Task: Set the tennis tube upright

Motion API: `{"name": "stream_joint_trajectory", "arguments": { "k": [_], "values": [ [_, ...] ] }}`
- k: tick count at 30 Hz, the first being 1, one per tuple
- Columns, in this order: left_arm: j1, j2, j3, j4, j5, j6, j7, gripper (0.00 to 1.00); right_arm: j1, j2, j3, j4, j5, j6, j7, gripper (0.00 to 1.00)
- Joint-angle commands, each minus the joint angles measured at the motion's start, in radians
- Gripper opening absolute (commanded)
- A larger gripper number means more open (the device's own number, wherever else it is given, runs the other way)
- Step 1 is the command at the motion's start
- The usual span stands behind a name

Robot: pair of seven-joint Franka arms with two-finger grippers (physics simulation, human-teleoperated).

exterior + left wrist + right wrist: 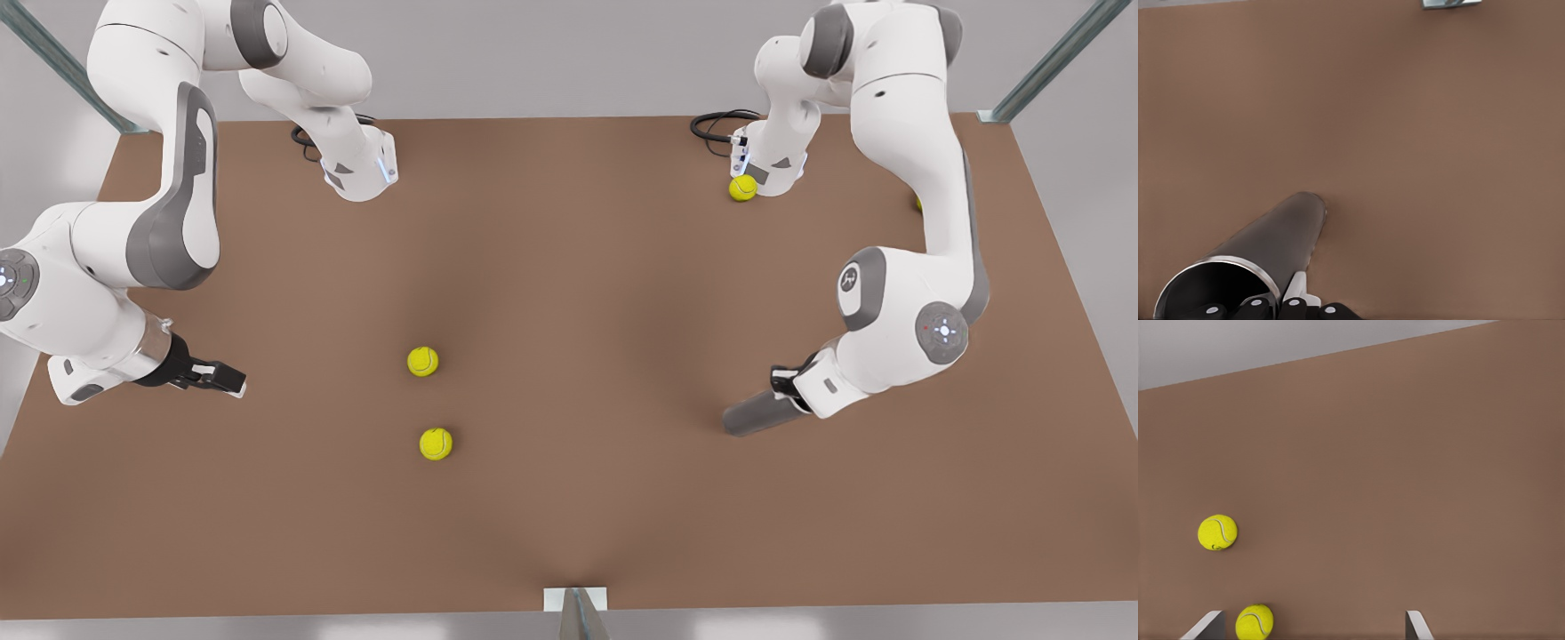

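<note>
Fig. Left gripper [784, 391], lower right of front view, fingers clamped on the rim end of the tennis tube [756, 414], which slants low over the table [569, 551], closed end nearest the surface; grip at one end likely lets the arm pivot it upright. Right gripper [233, 380], lower left, waits w/ fingers spread wide, holding nothing. Two tennis balls [422, 361] lie mid-frame, a third at upper right. Plain brown tabletop, grey surround, metal struts at corners.
</note>
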Motion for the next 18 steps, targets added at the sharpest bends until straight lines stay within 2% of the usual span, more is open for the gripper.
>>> {"name": "stream_joint_trajectory", "arguments": {
  "k": [1, 4, 15, 17, 18],
  "values": [
    [-0.007, 0.003, 0.0, 0.001, 0.127, 0.012, -0.183, 0.21, 0.0, -0.001, 0.0, 0.001, 0.001, 0.0, 0.0, 1.0],
    [-0.013, 0.029, 0.0, 0.001, 0.179, 0.013, -0.187, 0.21, 0.0, -0.001, 0.0, 0.001, 0.001, 0.0, 0.0, 1.0],
    [-0.013, 0.063, -0.004, 0.001, 0.144, 0.013, -0.187, 0.21, 0.0, -0.001, 0.0, 0.001, 0.001, 0.0, 0.0, 1.0],
    [-0.013, 0.064, -0.004, 0.001, 0.142, 0.012, -0.184, 0.42, 0.002, -0.001, 0.0, 0.001, 0.001, 0.0, 0.0, 1.0],
    [-0.013, 0.064, -0.004, 0.001, 0.142, 0.013, -0.181, 0.72, 0.002, -0.001, 0.0, 0.001, 0.001, 0.0, 0.0, 1.0]
  ]
}}
